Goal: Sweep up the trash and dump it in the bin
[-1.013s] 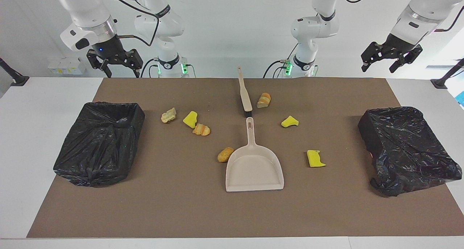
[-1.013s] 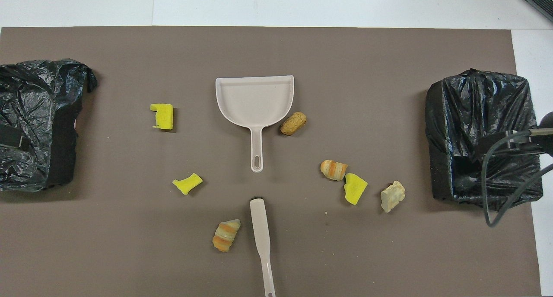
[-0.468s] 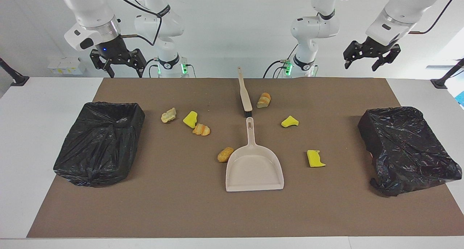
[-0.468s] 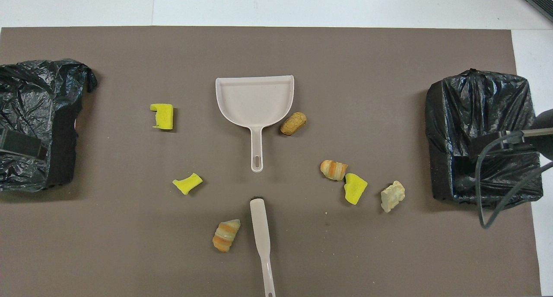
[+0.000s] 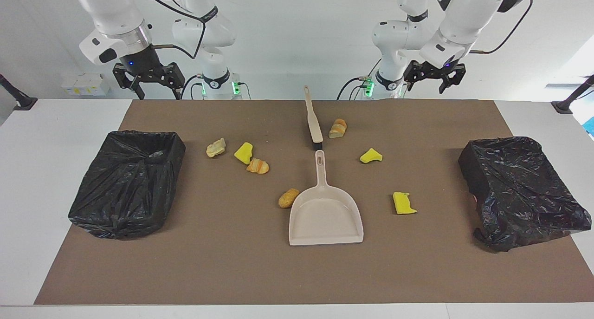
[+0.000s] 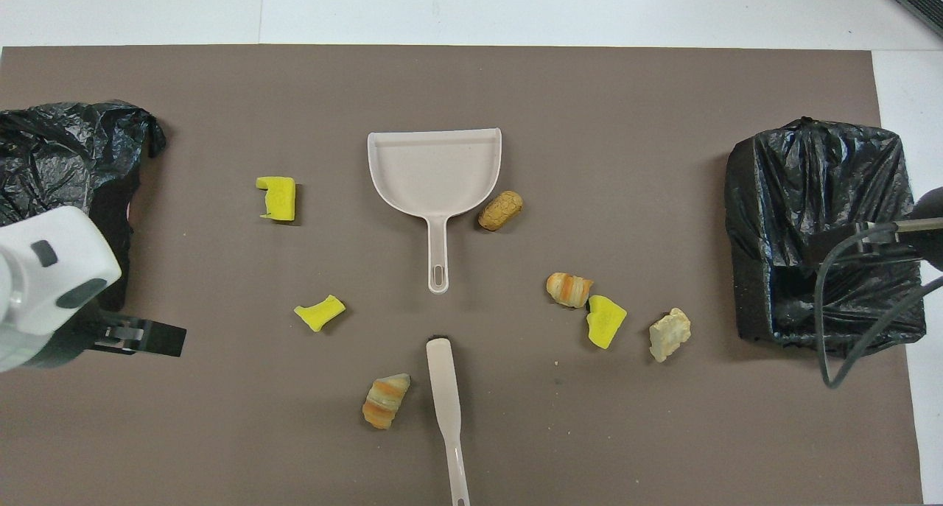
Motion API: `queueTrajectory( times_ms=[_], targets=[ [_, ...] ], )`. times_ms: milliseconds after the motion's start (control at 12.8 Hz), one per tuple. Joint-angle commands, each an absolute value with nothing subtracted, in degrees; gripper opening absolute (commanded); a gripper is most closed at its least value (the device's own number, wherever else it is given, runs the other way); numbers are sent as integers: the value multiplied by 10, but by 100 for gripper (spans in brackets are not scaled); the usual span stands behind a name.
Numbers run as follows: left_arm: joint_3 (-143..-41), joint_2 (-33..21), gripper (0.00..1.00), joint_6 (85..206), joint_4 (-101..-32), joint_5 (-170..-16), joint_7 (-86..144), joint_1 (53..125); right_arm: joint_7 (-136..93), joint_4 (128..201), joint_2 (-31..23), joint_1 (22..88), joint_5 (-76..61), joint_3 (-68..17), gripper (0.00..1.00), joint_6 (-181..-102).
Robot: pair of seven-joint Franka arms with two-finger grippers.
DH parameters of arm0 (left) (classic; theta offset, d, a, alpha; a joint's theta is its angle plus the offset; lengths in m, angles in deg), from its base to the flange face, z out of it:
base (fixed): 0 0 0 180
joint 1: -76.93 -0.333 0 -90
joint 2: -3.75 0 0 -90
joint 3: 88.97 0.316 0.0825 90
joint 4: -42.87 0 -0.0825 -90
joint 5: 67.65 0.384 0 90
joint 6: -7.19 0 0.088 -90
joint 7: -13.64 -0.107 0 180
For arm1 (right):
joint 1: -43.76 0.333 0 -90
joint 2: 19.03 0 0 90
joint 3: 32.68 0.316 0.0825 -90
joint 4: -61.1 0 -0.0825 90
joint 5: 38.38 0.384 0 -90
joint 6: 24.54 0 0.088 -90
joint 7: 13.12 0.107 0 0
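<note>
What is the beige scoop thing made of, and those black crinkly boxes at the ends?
The beige dustpan looks like smooth moulded plastic: thin even walls, a soft sheen, a hanging slot in the handle. The two black bins are wrapped in thin plastic bag film, crinkled and glossy; what lies underneath is hidden.

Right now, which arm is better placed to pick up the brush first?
Probably the left. The left gripper, open, is up over the mat's left side, closer to the brush handle. The right gripper, also open, hangs near the bin at its end.
</note>
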State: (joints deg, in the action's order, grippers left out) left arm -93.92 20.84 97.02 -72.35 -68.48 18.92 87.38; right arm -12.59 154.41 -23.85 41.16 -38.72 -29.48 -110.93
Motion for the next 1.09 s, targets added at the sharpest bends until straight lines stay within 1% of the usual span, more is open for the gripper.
queueTrajectory(
  times_ms=[0, 156, 312, 624, 858, 936, 1013],
  targets=[
    [-933, 233, 100, 1050, -803, -687, 258, 926, -140, 1544, -243, 410, -386, -292, 100, -1121],
    [-933, 231, 100, 1099, -834, -711, 290, 943, -141, 1543, -238, 412, -388, -291, 100, -1122],
    [-933, 230, 100, 1140, -867, -728, 316, 965, -142, 1526, -222, 414, -388, -289, 100, -1117],
    [-933, 215, 100, 1228, -927, -759, 349, 1004, -141, 1523, -196, 417, -391, -271, 100, -1122],
    [-933, 170, 100, 1276, -935, -786, 382, 1035, -137, 1523, -179, 434, -389, -270, 100, -1129],
    [-933, 150, 100, 1298, -936, -788, 410, 1052, -136, 1523, -170, 435, -389, -269, 100, -1135],
    [-932, 145, 100, 1315, -941, -788, 426, 1078, -135, 1523, -165, 438, -387, -267, 100, -1146]
  ],
)
